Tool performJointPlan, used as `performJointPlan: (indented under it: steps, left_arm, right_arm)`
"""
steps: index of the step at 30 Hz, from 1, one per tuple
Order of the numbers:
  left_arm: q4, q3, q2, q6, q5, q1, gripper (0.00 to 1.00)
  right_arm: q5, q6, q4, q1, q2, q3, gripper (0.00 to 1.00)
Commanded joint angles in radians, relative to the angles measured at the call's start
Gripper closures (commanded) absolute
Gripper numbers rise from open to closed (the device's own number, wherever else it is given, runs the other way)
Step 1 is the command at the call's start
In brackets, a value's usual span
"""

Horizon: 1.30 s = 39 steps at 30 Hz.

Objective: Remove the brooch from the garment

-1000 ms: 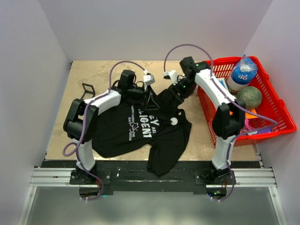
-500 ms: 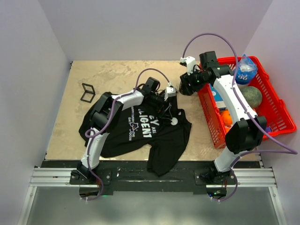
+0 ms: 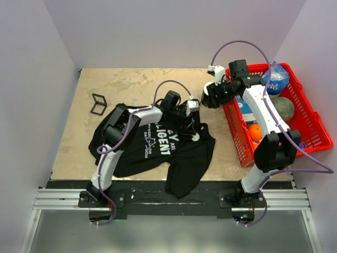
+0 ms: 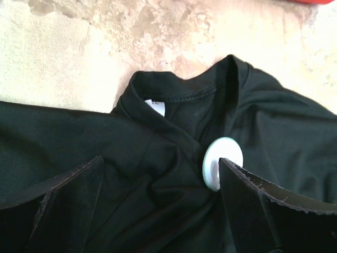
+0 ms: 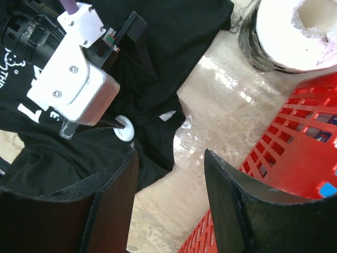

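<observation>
The left gripper (image 4: 160, 162) hangs over the garment (image 4: 79, 132) with jaws wide apart; the brooch (image 4: 222, 162), a round white disc just below the collar, sits against 1 finger, not centred. I judge it should sidestep until the 2 fingers straddle the disc, close on the rim alone, then lift; the right gripper (image 5: 171, 158), jaws apart on nothing above the surface (image 5: 210, 100), could pin the cloth.

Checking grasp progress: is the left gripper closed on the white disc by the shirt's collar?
No: the left gripper stands open over the garment, with the white disc just inside one finger.
</observation>
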Motion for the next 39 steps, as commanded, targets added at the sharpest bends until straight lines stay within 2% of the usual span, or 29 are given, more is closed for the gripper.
performJointPlan:
  steps: [1,4,11,23,39]
  left_arm:
    - [0.057,0.005,-0.033,-0.072,0.075,-0.004,0.06]
    - [0.043,0.010,-0.031,-0.086,0.098,-0.004,0.06]
    - [-0.098,0.042,-0.033,0.071,0.109,-0.005,0.05]
    - [-0.057,-0.002,-0.028,0.091,-0.016,-0.010,0.10]
    - [-0.044,-0.068,-0.034,0.140,-0.055,-0.022,0.11]
  right_arm:
    - [-0.044,0.026,0.028,-0.007,-0.004,-0.005,0.44]
    - [-0.053,0.027,0.025,-0.010,0.005,0.005,0.44]
    - [-0.072,0.029,0.020,-0.012,0.016,0.004,0.44]
    - [-0.086,0.029,0.014,-0.010,0.039,0.016,0.44]
    - [-0.095,0.030,0.012,-0.010,0.065,0.021,0.44]
